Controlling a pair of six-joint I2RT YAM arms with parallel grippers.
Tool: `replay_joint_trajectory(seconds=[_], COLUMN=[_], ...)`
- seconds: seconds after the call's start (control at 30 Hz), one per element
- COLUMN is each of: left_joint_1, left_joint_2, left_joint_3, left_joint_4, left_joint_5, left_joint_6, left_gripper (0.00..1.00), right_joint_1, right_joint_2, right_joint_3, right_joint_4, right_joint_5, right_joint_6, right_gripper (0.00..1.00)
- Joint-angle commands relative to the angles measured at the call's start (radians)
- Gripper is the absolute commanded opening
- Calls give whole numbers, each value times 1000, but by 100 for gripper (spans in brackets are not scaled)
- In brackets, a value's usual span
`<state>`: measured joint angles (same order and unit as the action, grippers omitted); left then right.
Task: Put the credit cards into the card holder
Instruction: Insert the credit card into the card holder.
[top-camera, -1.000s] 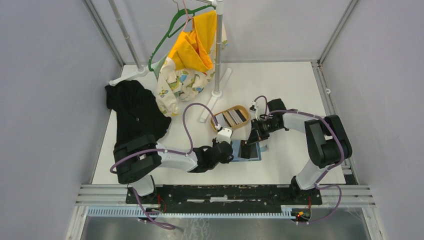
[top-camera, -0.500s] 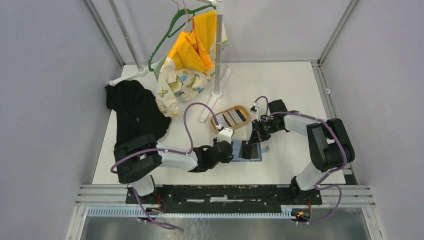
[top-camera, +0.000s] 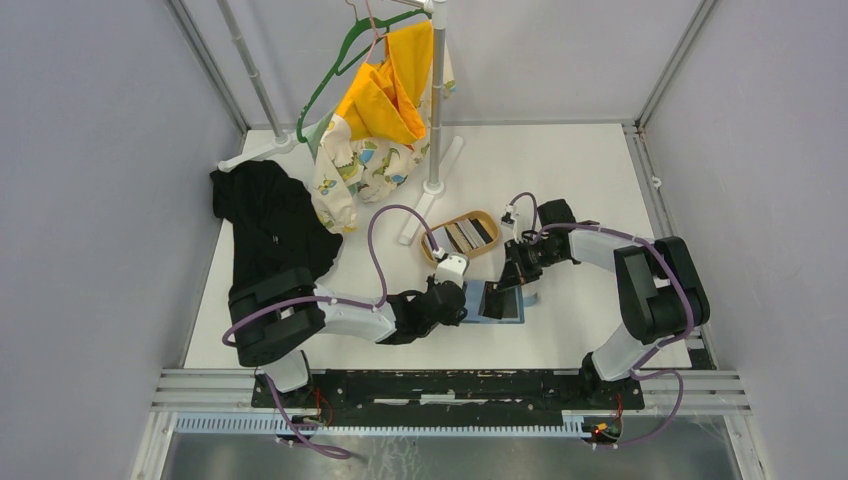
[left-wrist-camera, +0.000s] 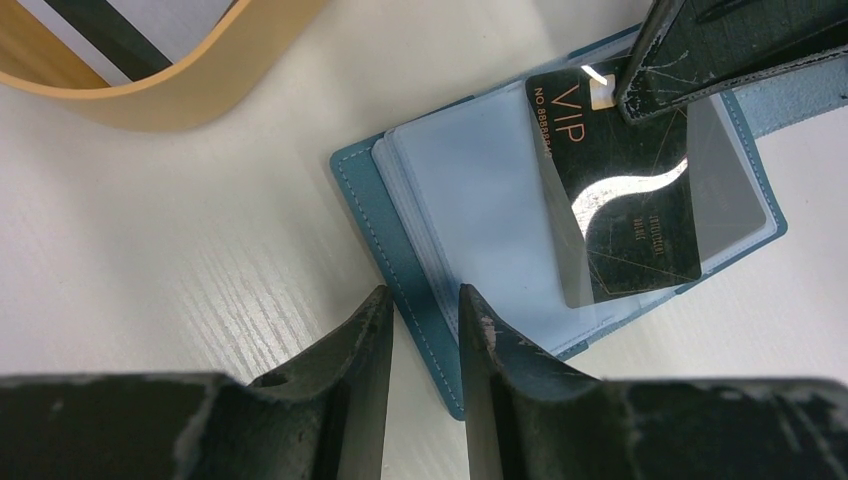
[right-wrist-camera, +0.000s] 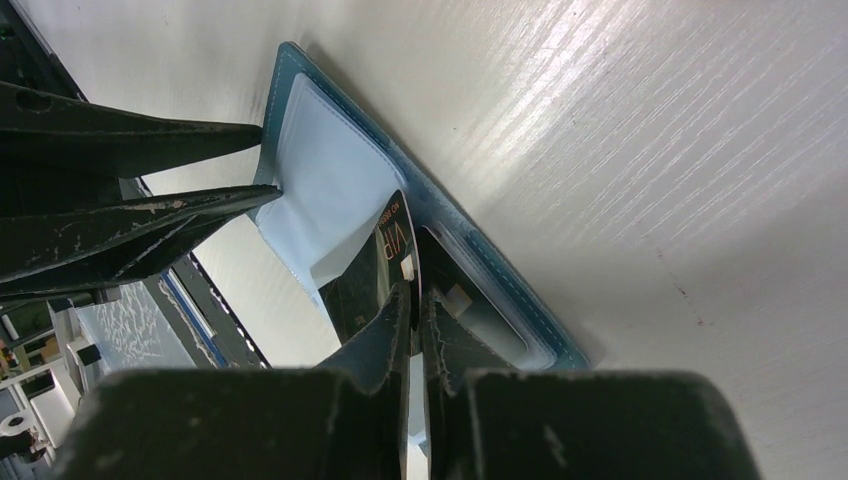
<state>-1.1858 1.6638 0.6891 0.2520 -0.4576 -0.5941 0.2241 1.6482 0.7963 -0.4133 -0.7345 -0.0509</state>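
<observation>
The card holder (left-wrist-camera: 470, 210) lies open on the table (left-wrist-camera: 150, 250) just near of the wooden tray (left-wrist-camera: 190, 90). Its pale clear sleeves face up. From above it is mostly in view between the two grippers.

A black VIP card (left-wrist-camera: 620, 200) slants across its right half. One top corner is hidden behind a finger, but the printed number is in view. The lower end sits at a clear sleeve (glare makes the depth unreadable).

The right gripper (right-wrist-camera: 415, 290) is pinched tight on that card. The left gripper (left-wrist-camera: 425, 300) has its fingers narrowly parted with the holder's teal edge in the gap, but whether they actually press it cannot be told.

The remaining credit cards (top-camera: 466, 235) lie in the tray as stripes, cropped in the left wrist view.
</observation>
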Motion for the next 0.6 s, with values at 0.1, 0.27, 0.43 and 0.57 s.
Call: replay_joint_trajectory(seconds=[0.1,0.27,0.43,0.57], left_joint_1=[8,10,12,12], left_joint_2=[21,24,22,21], left_joint_3=[26,27,28,26], left_joint_4=[35,37,37,39], left_joint_5=[16,19,20,22], left_joint_6=[34,36,37,37], left_gripper=[36,36,36,36], right_joint_1=[-6,-5,-8,-9], right_joint_2=[-16,-12,-23,-42], right_joint_3=[13,0,-25,-41], right_joint_4=[-40,-35,-24,-6], right_joint_5=[67,66,68,76], right_joint_6=[-63,-43,-11,19], right_gripper=[7,7,3,1])
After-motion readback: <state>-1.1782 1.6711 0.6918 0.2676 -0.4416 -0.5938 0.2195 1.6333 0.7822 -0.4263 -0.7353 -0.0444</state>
